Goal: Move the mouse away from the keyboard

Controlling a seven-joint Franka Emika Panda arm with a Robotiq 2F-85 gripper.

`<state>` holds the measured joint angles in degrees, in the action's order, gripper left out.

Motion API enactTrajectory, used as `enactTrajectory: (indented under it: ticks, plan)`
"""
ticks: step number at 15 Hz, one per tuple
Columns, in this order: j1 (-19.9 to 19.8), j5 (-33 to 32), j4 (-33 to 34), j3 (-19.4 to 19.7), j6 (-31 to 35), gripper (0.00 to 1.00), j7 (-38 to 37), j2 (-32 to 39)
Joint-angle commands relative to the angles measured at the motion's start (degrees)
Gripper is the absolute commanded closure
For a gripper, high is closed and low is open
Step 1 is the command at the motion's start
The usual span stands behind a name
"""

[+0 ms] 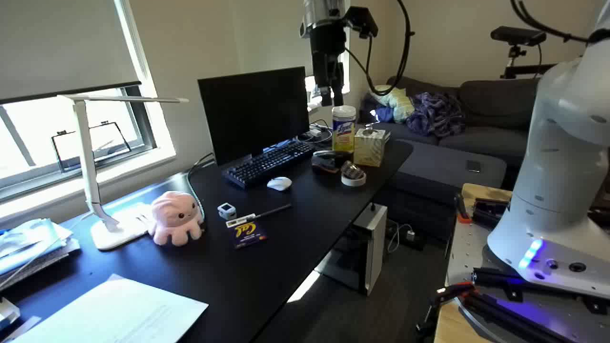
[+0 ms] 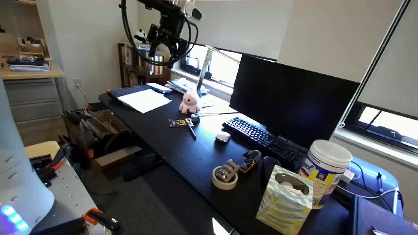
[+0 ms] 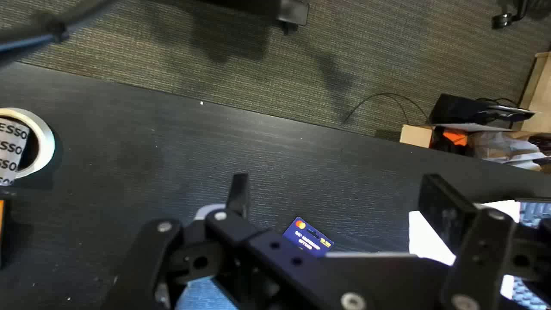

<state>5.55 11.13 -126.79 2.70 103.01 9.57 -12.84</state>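
Observation:
The small white mouse (image 1: 279, 183) lies on the black desk just in front of the long black keyboard (image 1: 269, 162), with a small gap between them. Both also show in an exterior view, the mouse (image 2: 223, 136) beside the left half of the keyboard (image 2: 261, 138). My gripper (image 1: 332, 97) hangs high above the desk, well apart from both, and it also shows in an exterior view (image 2: 162, 58). In the wrist view my gripper (image 3: 338, 187) is open with nothing between its fingers. A pale rounded edge (image 3: 208, 211), probably the mouse, is mostly hidden behind one finger there.
A black monitor (image 1: 257, 114) stands behind the keyboard. A stapler (image 2: 251, 159), tape roll (image 2: 224, 182), tissue box (image 2: 285, 204) and wipes tub (image 2: 326, 173) are at one end. A pen (image 1: 274, 210), blue card (image 1: 247, 234), pink plush (image 1: 176, 216) and lamp (image 1: 86, 162) lie toward the other end.

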Motion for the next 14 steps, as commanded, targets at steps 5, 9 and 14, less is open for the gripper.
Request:
enactTrajectory:
  ticks: [5,9,14]
  plan:
    - [-4.0,-1.3,6.2,0.5,3.9,0.0,-3.0,8.0]
    - [-6.8,-3.0,14.5,1.6,11.0,0.0,-7.1,20.4]
    - [-7.3,-11.2,28.2,2.8,17.7,0.0,-13.1,39.1]
